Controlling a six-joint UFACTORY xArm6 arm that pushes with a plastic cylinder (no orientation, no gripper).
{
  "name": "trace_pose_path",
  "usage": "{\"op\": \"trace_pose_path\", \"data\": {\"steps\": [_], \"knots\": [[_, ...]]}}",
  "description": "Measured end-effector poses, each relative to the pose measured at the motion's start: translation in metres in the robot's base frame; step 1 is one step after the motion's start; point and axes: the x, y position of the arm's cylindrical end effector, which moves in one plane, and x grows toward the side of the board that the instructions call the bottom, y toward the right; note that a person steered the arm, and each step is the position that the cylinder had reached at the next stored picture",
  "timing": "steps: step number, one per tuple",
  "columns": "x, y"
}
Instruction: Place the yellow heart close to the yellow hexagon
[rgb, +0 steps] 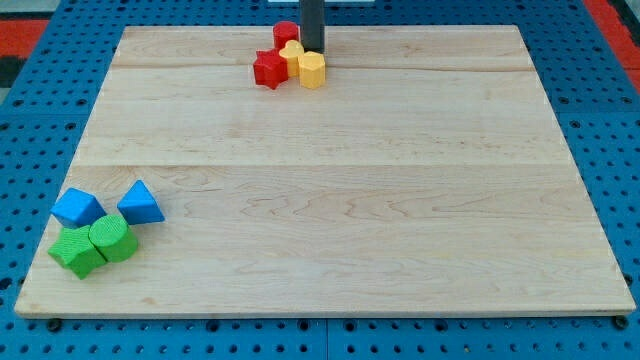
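The yellow hexagon (312, 70) sits near the view's top centre of the wooden board (330, 200). The yellow heart (292, 52) touches it on its upper left. A red star (269, 69) lies against the heart's left side, and a red cylinder (286, 33) stands just above the heart. My tip (313, 49) is at the rod's lower end, directly behind the hexagon and right beside the heart's right side. The rod hides part of what lies behind it.
At the view's bottom left is a cluster: a blue cube (77, 208), a blue triangle (140, 204), a green cylinder (112, 238) and a green star (77, 251). A blue pegboard (40, 120) surrounds the board.
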Motion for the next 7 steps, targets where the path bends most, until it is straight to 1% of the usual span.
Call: {"op": "trace_pose_path", "data": {"steps": [2, 3, 4, 5, 6, 7], "knots": [[0.046, 0.000], [0.060, 0.001], [0.008, 0.001], [-0.021, -0.016], [-0.018, -0.028], [-0.005, -0.026]]}}
